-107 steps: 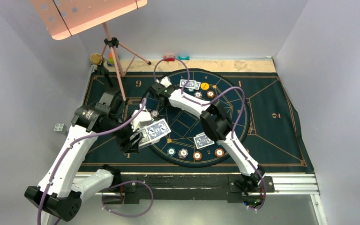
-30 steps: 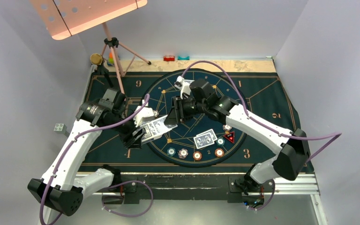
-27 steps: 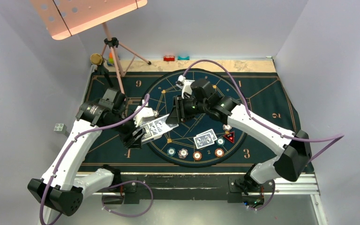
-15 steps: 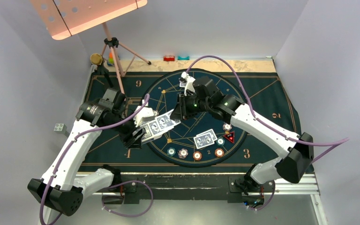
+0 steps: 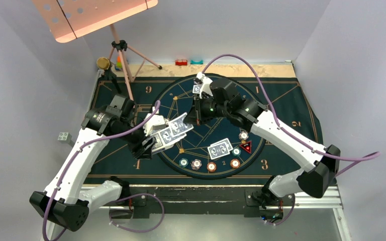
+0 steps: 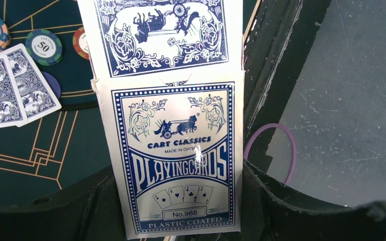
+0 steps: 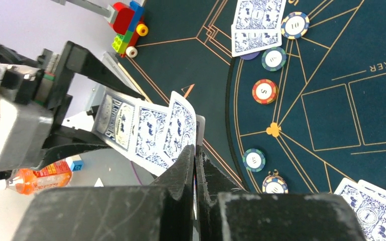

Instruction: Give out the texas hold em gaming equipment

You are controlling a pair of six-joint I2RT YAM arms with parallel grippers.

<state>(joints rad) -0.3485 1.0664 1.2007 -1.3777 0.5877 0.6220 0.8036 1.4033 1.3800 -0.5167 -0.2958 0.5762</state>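
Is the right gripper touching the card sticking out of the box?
Touching. The right wrist view shows the right gripper shut on the card.

The cards (image 6: 161, 30) and card box (image 6: 173, 160) are blue-patterned on white; the mat (image 5: 291, 105) dark blue, gold-lined.

Left arm (image 5: 73, 168), right arm (image 5: 281, 135): white shell links, black joint housings, black bases at lower frame. Purple cable (image 5: 236, 56): one runs loose along each arm. Left end effector (image 6: 176, 201), right end effector (image 7: 195, 150): matt black, edges scuffed. Small yellow label (image 5: 96, 121) on upper-left black housing.
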